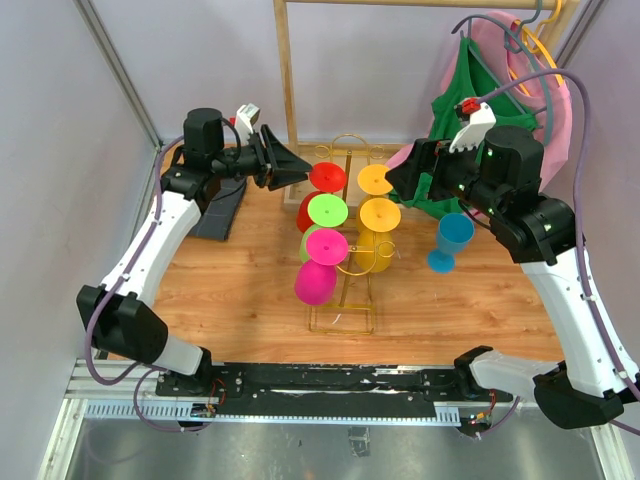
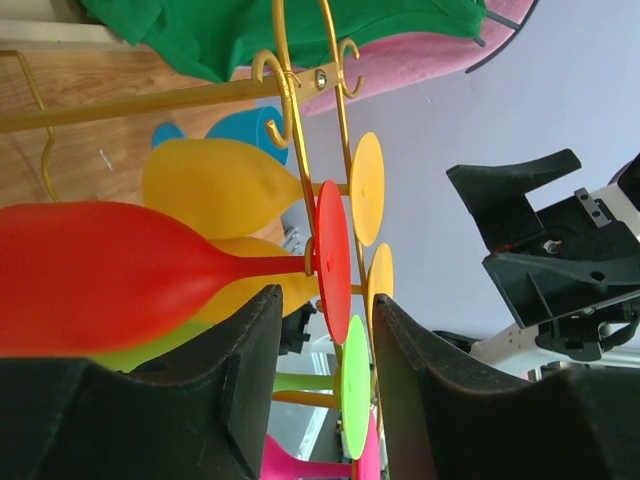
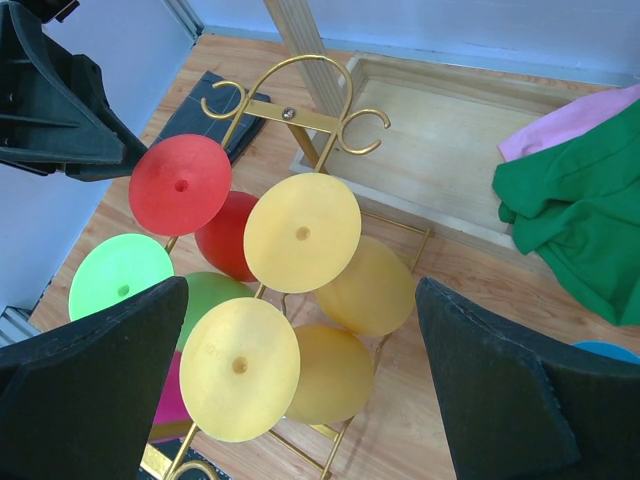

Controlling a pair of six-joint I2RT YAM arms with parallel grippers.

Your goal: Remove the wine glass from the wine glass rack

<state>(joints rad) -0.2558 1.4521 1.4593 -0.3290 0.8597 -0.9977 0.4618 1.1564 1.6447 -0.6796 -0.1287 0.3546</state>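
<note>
The gold wire wine glass rack [image 1: 341, 320] stands mid-table with several plastic glasses hung on it. A red glass [image 1: 327, 177], a green one [image 1: 327, 210] and a pink one [image 1: 325, 246] hang on its left. Two yellow ones [image 1: 375, 179] hang on its right. My left gripper [image 1: 300, 168] is open and level with the red glass. In the left wrist view the red glass's foot [image 2: 332, 255] sits just beyond my fingertips [image 2: 250, 370]. My right gripper [image 1: 395, 178] is open and empty, facing the yellow glasses [image 3: 302, 230] from the right. The rack's top hooks [image 3: 290, 112] show there.
A blue glass [image 1: 452, 240] stands upright on the table right of the rack. A wooden clothes rail post [image 1: 285, 70] rises behind it. Green and pink clothes [image 1: 480, 130] hang at back right. A dark flat pad [image 1: 222, 210] lies at left, and a shallow wooden tray [image 3: 450, 130] sits behind the rack.
</note>
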